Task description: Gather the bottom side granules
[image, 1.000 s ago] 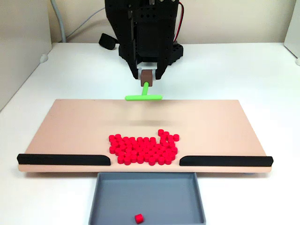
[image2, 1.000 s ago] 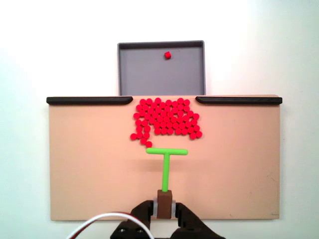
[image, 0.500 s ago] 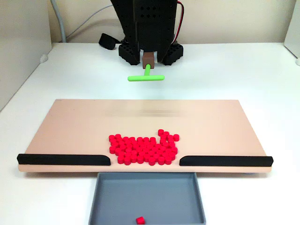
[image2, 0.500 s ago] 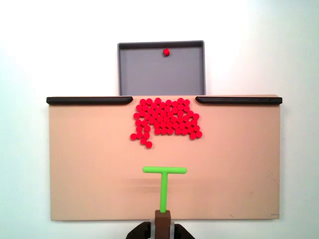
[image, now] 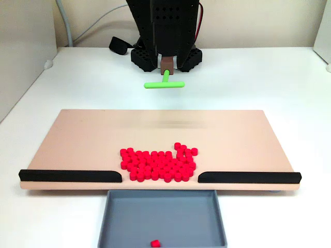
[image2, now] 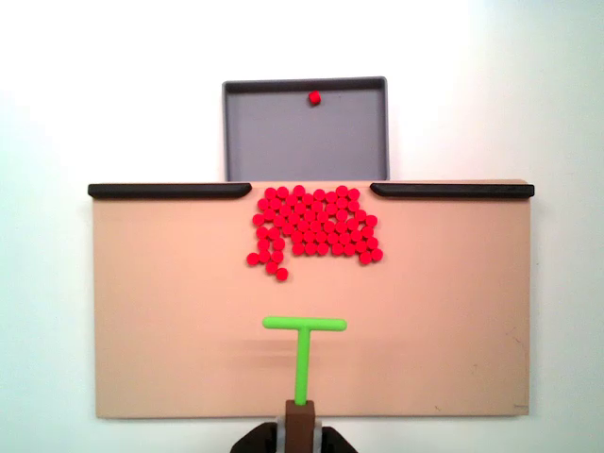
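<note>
Holding T-tool (image2: pixel 304 344) clamped in claw (image2: pixel 301 427), raised off board (image2: pixel 151 321) | granules (image2: pixel 314 228) at 12 o'clock, apart | step: reposition | next: lower tool behind stragglers, sweep toward tray (image2: pixel 274 132)

- A tan board (image: pixel 83 139) is lying flat on the white surface (image: pixel 77 77), its long sides running left to right in both fixed views.
- Two black rails (image: pixel 70 175) (image: pixel 248 177) are sitting along the board's edge nearest the tray, leaving a gap between them (the left one at (image2: pixel 170 190), the right at (image2: pixel 451 190)).
- A grey tray (image: pixel 111 217) is resting on the surface just beyond that gap, touching or nearly touching the board's edge (image2: pixel 241 132).
- A grey cable (image: pixel 64 23) is hanging down the wall at the far left.
- A black strap-like item (image: pixel 119 45) is lying on the surface near the back.
</note>
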